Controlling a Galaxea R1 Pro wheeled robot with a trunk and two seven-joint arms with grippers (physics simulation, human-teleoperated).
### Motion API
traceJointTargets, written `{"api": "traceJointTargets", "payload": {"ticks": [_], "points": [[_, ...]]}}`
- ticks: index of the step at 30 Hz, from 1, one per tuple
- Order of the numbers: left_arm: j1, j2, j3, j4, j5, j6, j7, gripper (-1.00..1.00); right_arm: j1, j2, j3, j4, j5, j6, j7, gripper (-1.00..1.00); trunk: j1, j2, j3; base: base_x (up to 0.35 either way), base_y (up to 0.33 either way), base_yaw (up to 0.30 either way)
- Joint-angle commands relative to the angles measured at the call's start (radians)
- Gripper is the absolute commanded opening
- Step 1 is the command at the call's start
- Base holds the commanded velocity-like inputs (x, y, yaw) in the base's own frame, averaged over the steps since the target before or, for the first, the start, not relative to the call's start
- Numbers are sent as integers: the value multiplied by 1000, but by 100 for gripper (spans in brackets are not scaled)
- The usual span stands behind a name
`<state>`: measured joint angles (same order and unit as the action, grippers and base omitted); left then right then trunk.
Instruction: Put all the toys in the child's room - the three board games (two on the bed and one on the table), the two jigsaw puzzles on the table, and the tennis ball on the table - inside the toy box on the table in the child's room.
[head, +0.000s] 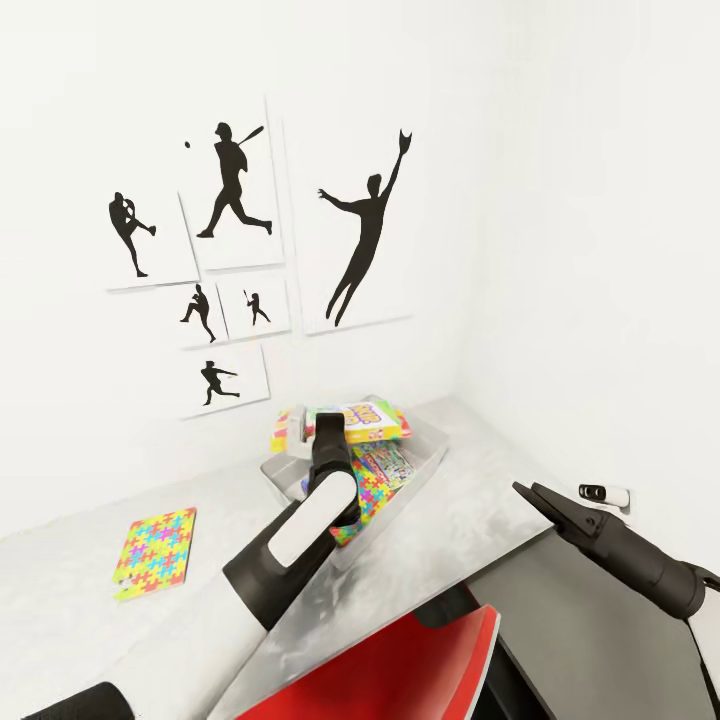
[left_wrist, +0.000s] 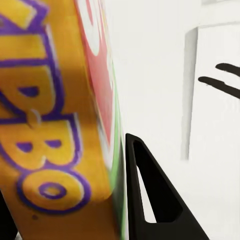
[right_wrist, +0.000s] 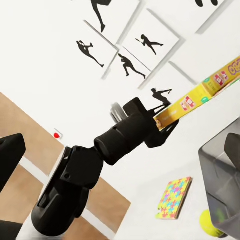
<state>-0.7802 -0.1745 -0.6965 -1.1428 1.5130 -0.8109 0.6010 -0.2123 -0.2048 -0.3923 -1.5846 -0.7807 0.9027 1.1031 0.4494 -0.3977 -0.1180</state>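
Yellow card with purple "SKIP BO" lettering sits pinched in the left gripper (head: 318, 428), whose jaws are shut on the game box (head: 368, 420) right above the toy box (head: 425, 470). Held only by an edge, it could slip or tilt and land on the rim. Left of the toy box a jigsaw (head: 156, 552) lies on the bench (head: 470, 540). The right gripper (head: 545, 502), right of the toy box, looks open and empty. What lies beneath the game box is partly hidden.
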Motion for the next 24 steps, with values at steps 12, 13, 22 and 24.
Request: {"api": "traceJointTargets", "payload": {"ticks": [12, 13, 22, 24], "points": [[-59, 0, -1, 73, 15, -4, 8, -100, 0, 0, 3, 0, -2, 8, 1, 100, 1, -2, -11, 0, 0, 0], [-59, 0, -1, 75, 15, -4, 8, -100, 0, 0, 5, 0, -2, 8, 1, 100, 1, -2, -11, 0, 0, 0], [-60, 0, -2, 82, 13, -4, 8, -100, 0, 1, 7, 0, -2, 8, 1, 100, 1, -2, -22, 0, 0, -2], [-60, 0, -2, 83, 13, -4, 8, -100, 0, 1, 7, 0, -2, 8, 1, 100, 1, -2, -25, 0, 0, -37]]}}
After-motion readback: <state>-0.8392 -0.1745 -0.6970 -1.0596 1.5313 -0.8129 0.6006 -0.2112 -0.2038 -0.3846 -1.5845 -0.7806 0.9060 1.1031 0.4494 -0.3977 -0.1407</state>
